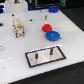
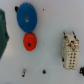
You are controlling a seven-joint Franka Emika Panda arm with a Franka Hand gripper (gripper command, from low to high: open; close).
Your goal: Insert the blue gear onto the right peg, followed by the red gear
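Note:
The blue gear (image 1: 53, 35) lies flat on the white table, and the smaller red gear (image 1: 47, 28) lies just beyond it. The wrist view shows both, the blue gear (image 2: 26, 17) and the red gear (image 2: 30, 41), close together and touching. The grey plate with a black border (image 1: 56, 58) lies nearer the front of the table. Two thin dark pins stand on it. The right peg (image 1: 50, 50) is bare, and so is the other pin (image 1: 37, 54). The plate is outside the wrist view. No gripper fingers show in the exterior view.
A beige blocky part (image 1: 19, 26) stands at the exterior view's left and also shows in the wrist view (image 2: 70, 50). A dark green gripper finger fills one edge of the wrist view. Dark and blue objects (image 1: 52, 8) line the table's far edge.

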